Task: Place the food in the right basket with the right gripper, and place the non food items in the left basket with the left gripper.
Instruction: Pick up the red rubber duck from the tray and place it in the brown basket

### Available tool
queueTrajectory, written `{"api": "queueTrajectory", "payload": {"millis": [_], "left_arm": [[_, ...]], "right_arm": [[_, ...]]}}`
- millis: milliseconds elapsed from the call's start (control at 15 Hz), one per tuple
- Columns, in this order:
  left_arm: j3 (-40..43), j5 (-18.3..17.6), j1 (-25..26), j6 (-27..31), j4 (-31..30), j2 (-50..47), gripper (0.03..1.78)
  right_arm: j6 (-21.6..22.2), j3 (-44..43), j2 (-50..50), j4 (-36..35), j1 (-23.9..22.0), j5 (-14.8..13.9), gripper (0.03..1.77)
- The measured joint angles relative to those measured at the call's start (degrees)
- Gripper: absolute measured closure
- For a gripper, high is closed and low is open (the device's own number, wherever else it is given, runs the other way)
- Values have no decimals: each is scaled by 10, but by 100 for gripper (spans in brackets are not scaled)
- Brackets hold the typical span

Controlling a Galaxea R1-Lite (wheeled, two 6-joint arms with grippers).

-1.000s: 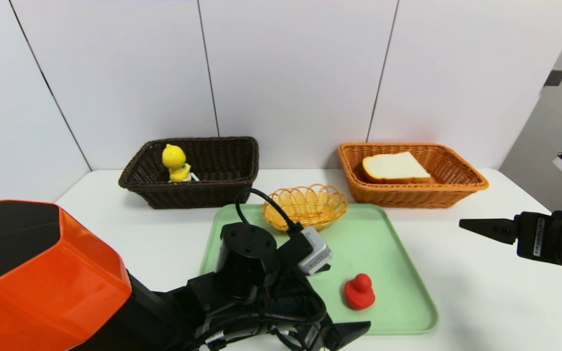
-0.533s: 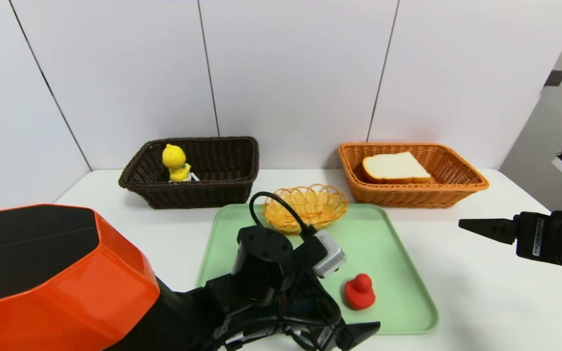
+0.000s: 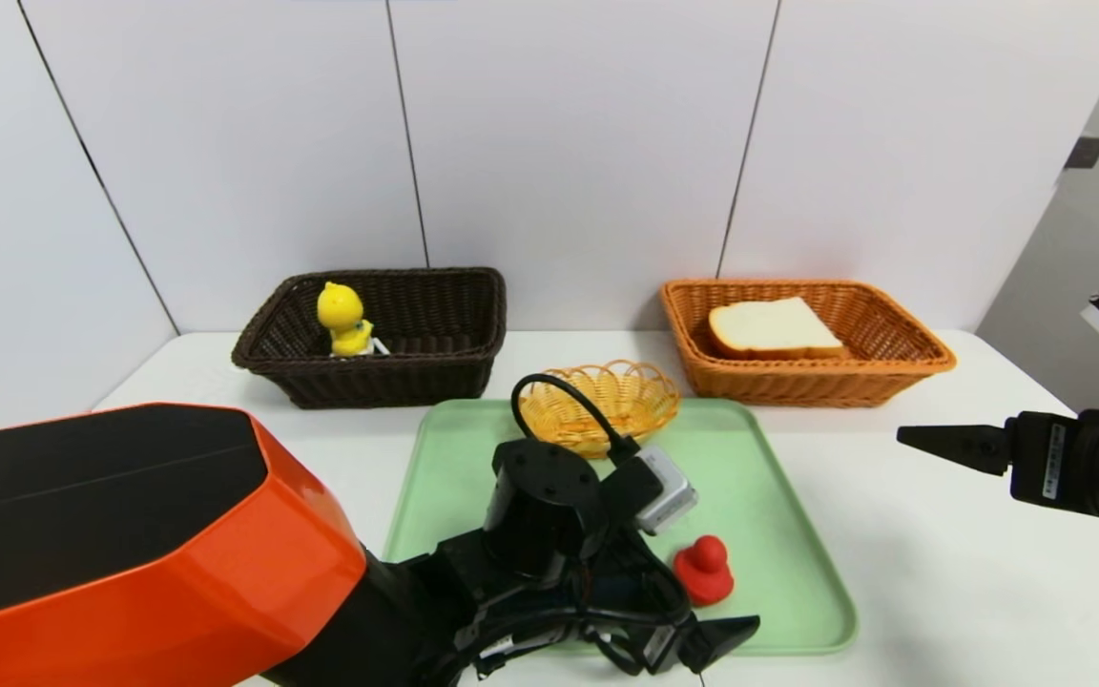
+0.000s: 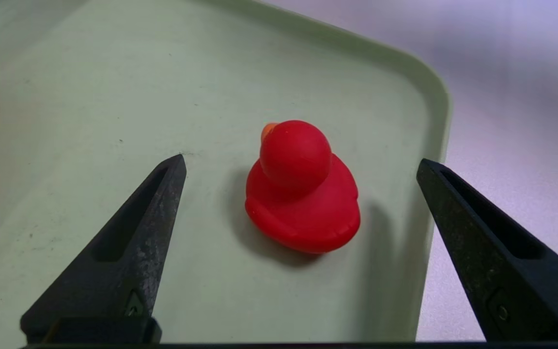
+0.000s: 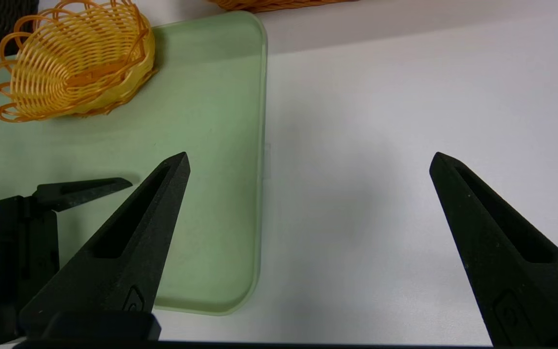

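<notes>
A small red rubber duck (image 3: 703,570) (image 4: 302,189) stands upright on the green tray (image 3: 778,477), near its front right corner. My left gripper (image 3: 697,639) (image 4: 301,160) hovers just in front of the duck, open wide, with a finger on either side and neither touching it. A slice of white bread (image 3: 772,329) lies in the orange-tan right basket (image 3: 798,386). The yellow chick toy (image 3: 344,320) stands in the dark brown left basket (image 3: 387,386). My right gripper (image 3: 912,439) (image 5: 309,155) hangs open and empty above the table, right of the tray.
A small round yellow basket (image 3: 597,401) (image 5: 73,63) sits at the tray's far edge. The tray rim (image 4: 441,126) runs close beside the duck. White table (image 3: 969,592) stretches to the right of the tray. A white wall stands behind both baskets.
My left arm has moved right and forward across the tray, bringing its gripper closer to the red duck. The right arm and all objects have stayed put.
</notes>
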Motion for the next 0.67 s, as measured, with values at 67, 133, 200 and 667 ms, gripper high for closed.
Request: {"api": "queueTrajectory", "payload": {"millis": [67, 133, 200, 667], "left_arm": [[0, 0, 0, 0, 0, 3, 12], [-1, 0, 0, 0, 0, 5, 12], [-1, 0, 0, 0, 0, 8, 12], [-5, 12, 0, 1, -3, 24, 21]], "right_arm": [[0, 0, 0, 0, 0, 0, 9], [1, 0, 0, 0, 0, 0, 9], [1, -1, -1, 0, 0, 0, 9], [-2, -1, 0, 0, 0, 1, 9]]}}
